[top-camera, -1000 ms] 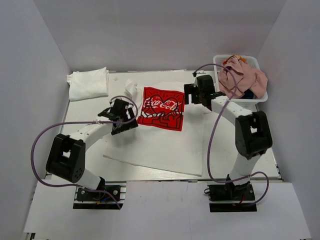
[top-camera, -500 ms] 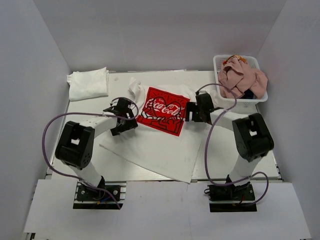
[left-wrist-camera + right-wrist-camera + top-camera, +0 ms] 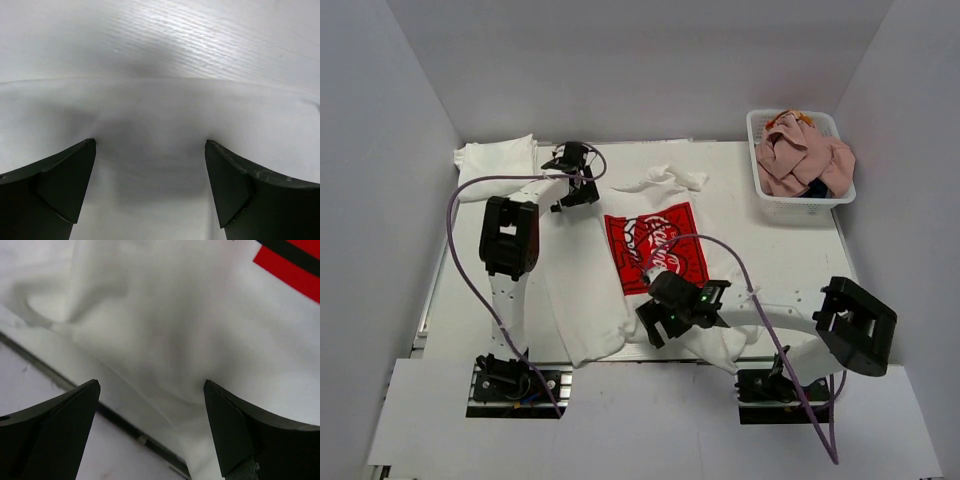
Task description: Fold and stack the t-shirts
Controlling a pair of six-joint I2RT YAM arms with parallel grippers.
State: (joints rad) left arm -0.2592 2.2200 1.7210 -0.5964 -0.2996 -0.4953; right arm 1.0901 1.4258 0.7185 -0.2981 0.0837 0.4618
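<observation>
Rumpled white red-printed cotton t-shirt (image 3: 620, 290)

The right arm (image 3: 770, 318) hides the near right hem of the Coca-Cola shirt (image 3: 585, 290), whose red print (image 3: 295, 272) runs off the right wrist view's corner. In the basket (image 3: 757, 120) the navy shirt (image 3: 817, 187) is a mere sliver under the pink shirt (image 3: 805, 155) — its shape cannot be told.

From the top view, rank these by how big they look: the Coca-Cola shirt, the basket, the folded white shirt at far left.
1. Coca-Cola shirt, spread out, largest by far.
2. Basket.
3. Folded white shirt, somewhat smaller than the basket.
</observation>
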